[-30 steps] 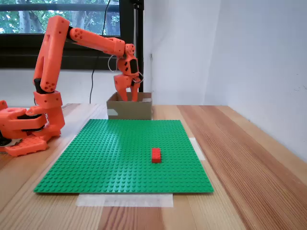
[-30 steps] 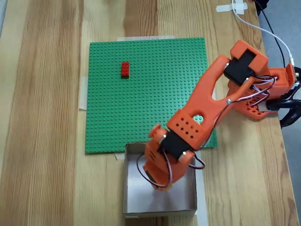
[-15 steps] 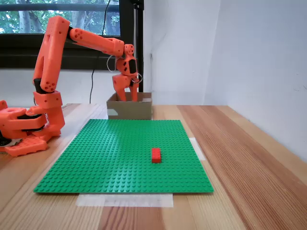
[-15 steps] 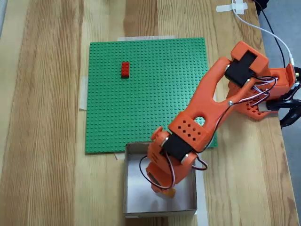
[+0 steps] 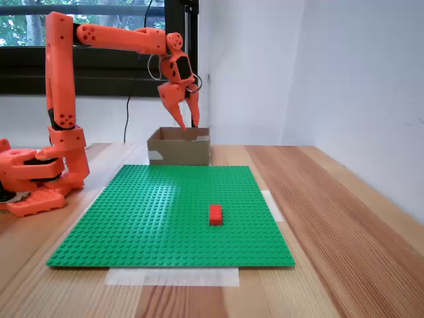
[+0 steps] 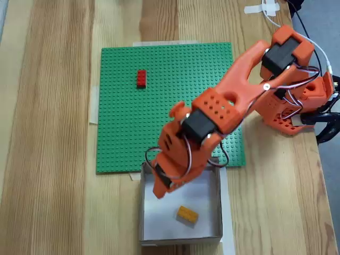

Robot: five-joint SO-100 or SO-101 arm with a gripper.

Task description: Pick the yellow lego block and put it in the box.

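**Yellow block lies in the box, gripper above it and empty**

Where the box [image 6: 180,234] sits at the 6 o'clock edge of the top-down fixed view, the yellow block [image 6: 187,214] lies flat on its pale floor, slightly skewed, toward the 5 o'clock part of the interior and apart from every wall. Nothing touches it.

The gripper [image 6: 161,187] hangs over the box's 11 o'clock corner in that view, fingers pointing down and toward 7 o'clock. In the side-on fixed view the gripper [image 5: 187,124] is raised above the box [image 5: 179,147], its tips just over the open top, and the two fingers are spread in a narrow V with daylight between them. The jaws are parted and carry nothing.

The arm [image 5: 109,36] reaches from its base [image 5: 33,175] at 9 o'clock of the side view, upper link upright, forearm nearly level toward the box. From above, the arm [image 6: 239,85] runs diagonally from the base [image 6: 297,106] at 2 o'clock down to the box.

A green baseplate [image 6: 164,106] fills the middle of the table [image 6: 48,133], taped at its edges, its 6 o'clock edge beside the box. A red brick [image 6: 141,78] stands on the plate toward 11 o'clock, well apart from box and gripper; in the side view the red brick [image 5: 215,214] is nearer the camera than the box.
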